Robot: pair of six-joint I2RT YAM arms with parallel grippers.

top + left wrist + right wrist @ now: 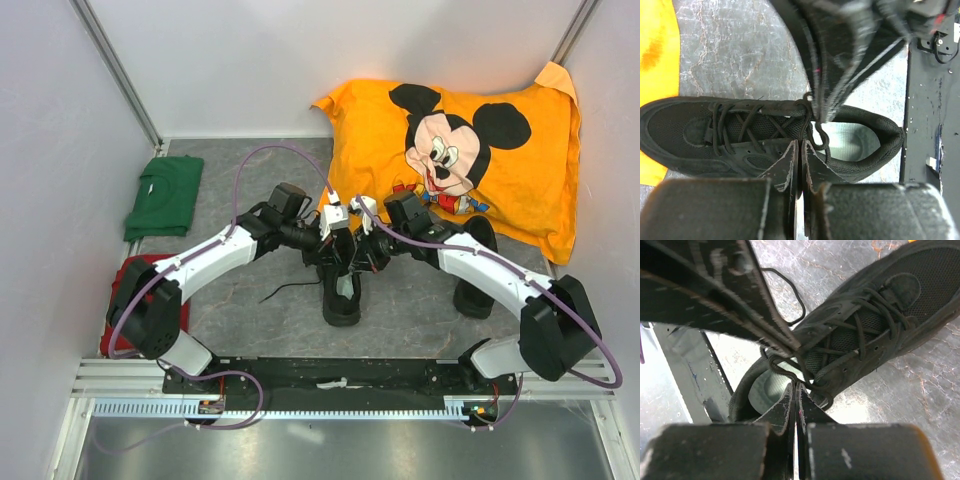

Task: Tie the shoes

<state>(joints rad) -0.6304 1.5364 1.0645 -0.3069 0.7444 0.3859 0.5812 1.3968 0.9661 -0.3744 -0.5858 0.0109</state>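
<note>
Both of your hands sit over the same sneaker (pixel 685 135), right at the top eyelets, with its open collar just beyond the fingertips. The left hand (pixel 800 150) has its fingers pressed together. A loop of lace (pixel 820 134) curls right at their tips, but black on black hides whether a strand is caught between them. The right hand (pixel 796 390) is clamped too, and the lace runs straight into its tips, so I read that one as pinching the strand.

Crowding looks like the main hazard. The two hands' fingertips nearly touch, so any sideways pull could knock one into the other and jar the strand loose.

The lace is thin and slick-looking. If you pull before the left hand really has it, that hand will come away with nothing and the loop will collapse.

Pull upward too hard and I expect the light sneaker to lift or slide on the surface (pixel 410 320), since nothing pins it down.

A loose lace end (pixel 290 289) trails on the surface out past the left hand, away from the right. A sweep through there could snag or drag it.

The second sneaker (pixel 478 290) lies under the right forearm, well behind that hand. A wide elbow swing could shove it toward the Mickey Mouse pillow (pixel 520 190).
</note>
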